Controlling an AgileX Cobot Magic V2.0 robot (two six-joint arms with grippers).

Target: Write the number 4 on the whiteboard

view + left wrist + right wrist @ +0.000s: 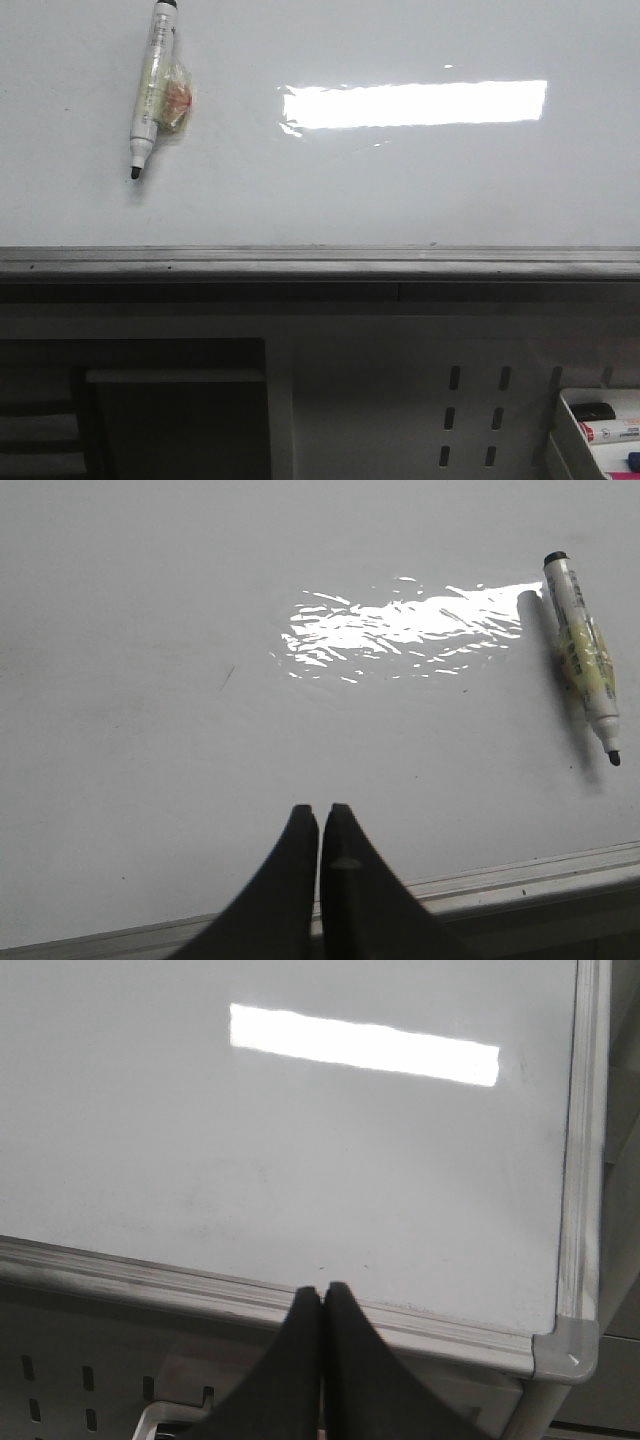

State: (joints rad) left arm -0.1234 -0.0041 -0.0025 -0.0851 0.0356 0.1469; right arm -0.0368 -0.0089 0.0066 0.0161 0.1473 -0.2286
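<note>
- The whiteboard [420, 190] lies flat like a tabletop, its glossy face bare; I see no number 4 anywhere on it, so the writing has not begun.
- A marker [150, 90] rests on the board toward the left side, uncapped, black tip pointing at the grey ledge [320, 262], probably left there for the left arm to reach.
- The left gripper [320, 815] hovers over the board near its lower edge with its fingers pressed together, holding nothing, well apart from the marker.
- The right gripper [322, 1295] is likewise closed and empty, parked over the frame near the board's right corner, out of the way.
- A tray [600, 440] of spare markers sits below the board at the right.
</note>
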